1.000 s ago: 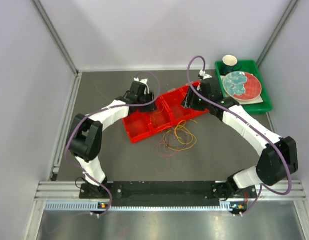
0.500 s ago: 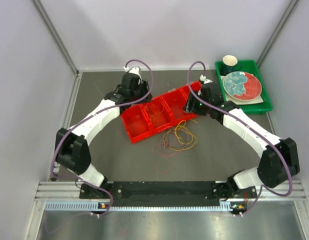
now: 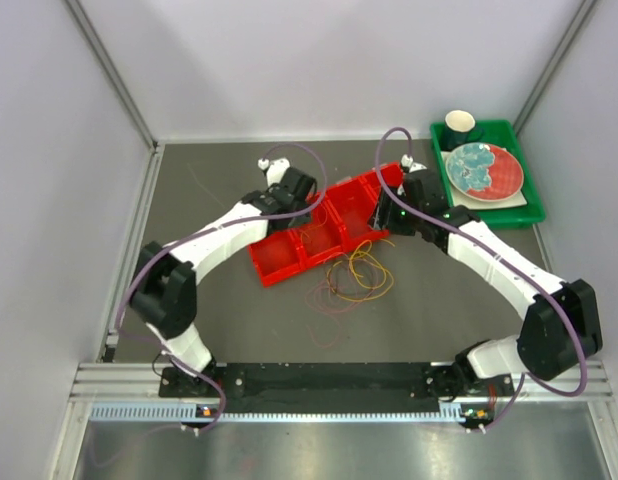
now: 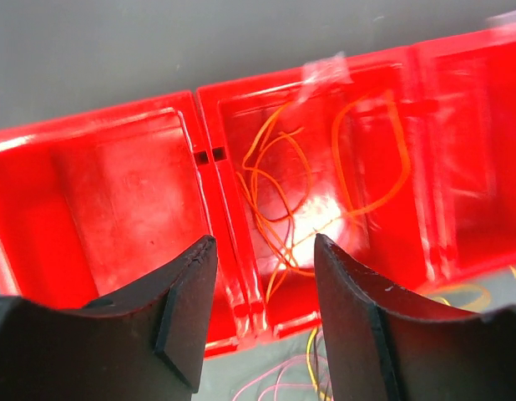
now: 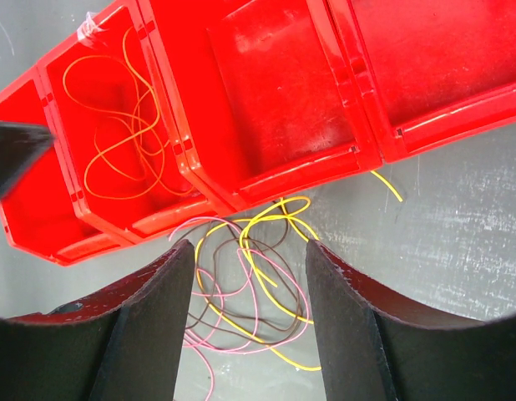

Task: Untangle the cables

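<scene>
**Two pincers released, left one still over the red bin**

Diff vs half a second ago:
- My left gripper (image 3: pixel 297 195) has risen a little and turned, still above the red bin (image 3: pixel 289 256). The left elbow has come in towards the bin too.
- Right arm is almost unchanged, and the loose cable pile hasn't moved.

Materials and shapes:
- The bin (image 4: pixel 124 192) is glossy moulded plastic, a row of square pockets with thin dividing walls and glare on the floors. A scrap of clear tape (image 4: pixel 325 71) sits on its far rim.
- Orange cables (image 4: pixel 275 184) are hair-thin loose loops lying in one pocket. The pockets on either side of it look empty.
- The other cables (image 5: pixel 250 284) are yellow, pink and dark brown loops, overlapped in a knot on the grey table just in front of the bin's near wall. One yellow end touches that wall.

Pose:
- Left gripper (image 4: pixel 262 251) points down over the divider beside the orange pocket, fingers spread, gripping nothing.
- Right gripper (image 5: pixel 250 251) hangs above the bin's near edge, over the knot. Its fingers are also spread with nothing between them, and the forearm reaches in from the bin's right end.
</scene>
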